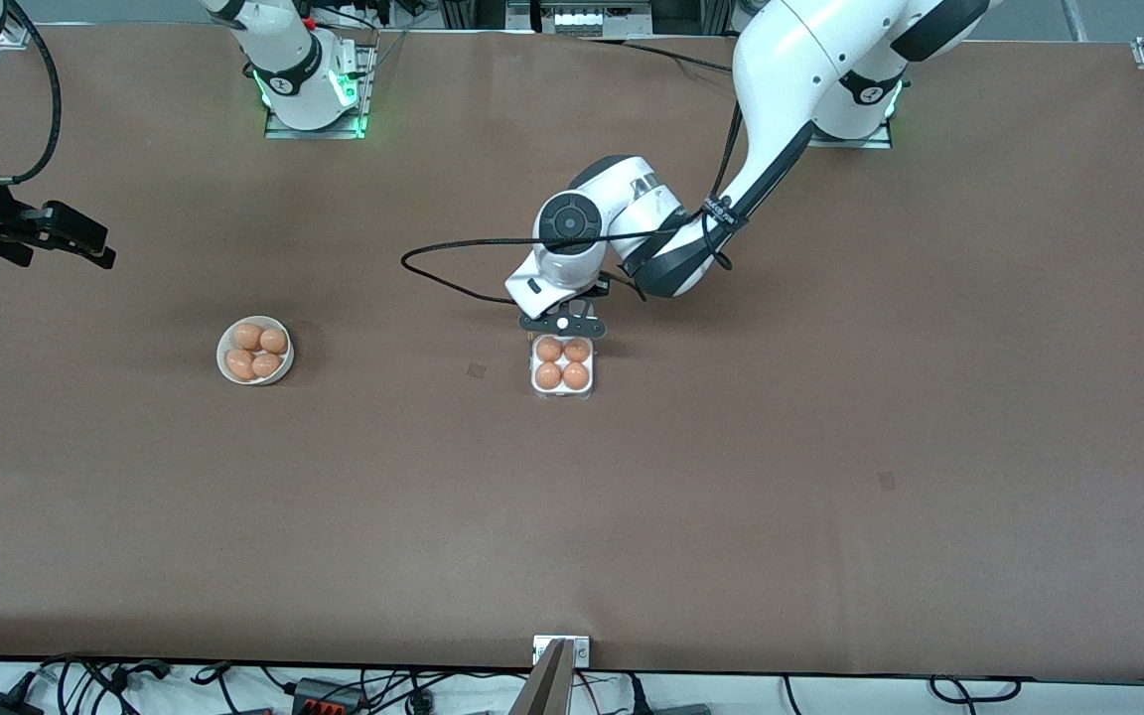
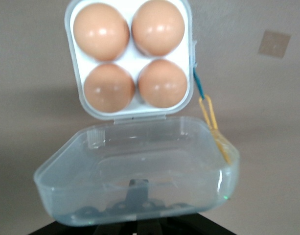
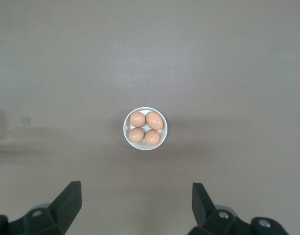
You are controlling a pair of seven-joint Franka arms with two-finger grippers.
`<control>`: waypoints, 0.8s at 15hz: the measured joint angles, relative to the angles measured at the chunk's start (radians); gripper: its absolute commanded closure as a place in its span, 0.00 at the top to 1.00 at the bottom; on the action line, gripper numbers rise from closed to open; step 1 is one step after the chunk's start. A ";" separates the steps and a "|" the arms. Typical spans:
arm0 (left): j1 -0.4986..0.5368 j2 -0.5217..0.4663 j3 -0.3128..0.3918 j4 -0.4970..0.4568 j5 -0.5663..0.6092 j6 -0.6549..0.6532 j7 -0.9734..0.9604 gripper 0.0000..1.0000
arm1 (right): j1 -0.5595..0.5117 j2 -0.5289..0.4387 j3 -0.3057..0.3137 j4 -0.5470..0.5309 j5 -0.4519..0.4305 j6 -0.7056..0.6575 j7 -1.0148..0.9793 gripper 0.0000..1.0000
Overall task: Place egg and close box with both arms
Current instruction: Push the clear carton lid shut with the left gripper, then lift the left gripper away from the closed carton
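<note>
Four orange-brown eggs (image 2: 135,60) filling all four cells of the box (image 1: 562,366), near the middle of the brown table (image 1: 830,447). Clear hinged lid (image 2: 140,169) thrown back and lying open on the side of the box toward the robots' bases, as seen in the left wrist view — not yet folded over the eggs. Thin teal cord and yellow loop (image 2: 211,117) hanging at one edge of the box beside the hinge. Left gripper (image 1: 562,324) down low right at the lid, fingers pinched fully together, dark fingertips showing through the clear plastic; contact with the lid not possible to tell for certain. Left arm reaching in from its base to that spot, black cable looping out toward the right arm's end. Four more matching eggs (image 3: 146,127) sitting in a round white bowl (image 1: 255,351), well apart from the box, toward the right arm's end of the table. Right gripper (image 3: 137,203) waiting up in the air over the table near that bowl — fingers (image 3: 69,198) spread wide, nothing between them, bowl in plain sight below in the right wrist view.
</note>
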 measured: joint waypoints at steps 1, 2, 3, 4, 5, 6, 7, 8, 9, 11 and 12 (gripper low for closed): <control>0.000 0.005 0.003 0.019 0.000 0.001 0.000 0.00 | 0.000 0.000 0.000 0.000 0.000 0.000 0.000 1.00; 0.000 0.008 0.007 0.041 0.000 0.002 0.000 0.00 | 0.000 0.000 0.000 0.000 0.000 0.000 0.000 1.00; 0.001 0.009 0.013 0.063 0.000 0.002 0.000 0.00 | 0.000 0.000 0.000 0.000 0.000 0.000 0.000 1.00; 0.002 0.010 0.023 0.085 0.000 0.002 0.000 0.00 | 0.000 -0.001 0.000 0.001 0.000 0.000 0.000 1.00; 0.003 0.010 0.033 0.101 0.001 0.002 0.000 0.00 | 0.000 -0.003 0.000 0.001 0.000 0.000 0.000 1.00; 0.005 0.010 0.041 0.113 0.004 0.001 0.000 0.00 | 0.000 -0.005 0.000 0.001 0.000 0.000 0.000 1.00; 0.009 0.010 0.046 0.119 0.011 -0.001 0.000 0.00 | 0.000 -0.008 0.000 0.001 0.000 0.000 0.000 1.00; 0.014 0.009 0.048 0.123 0.015 -0.003 0.000 0.00 | 0.000 -0.009 0.000 0.001 0.000 -0.001 0.000 1.00; 0.019 0.007 0.049 0.128 0.016 -0.012 0.000 0.00 | 0.000 -0.009 0.000 0.001 0.000 -0.001 0.000 1.00; 0.034 -0.013 0.050 0.132 0.016 -0.059 -0.001 0.00 | 0.001 -0.009 0.000 0.000 0.000 -0.001 0.000 1.00; 0.042 -0.031 0.051 0.131 0.018 -0.086 -0.005 0.00 | 0.001 -0.009 0.000 0.000 0.000 -0.002 0.000 1.00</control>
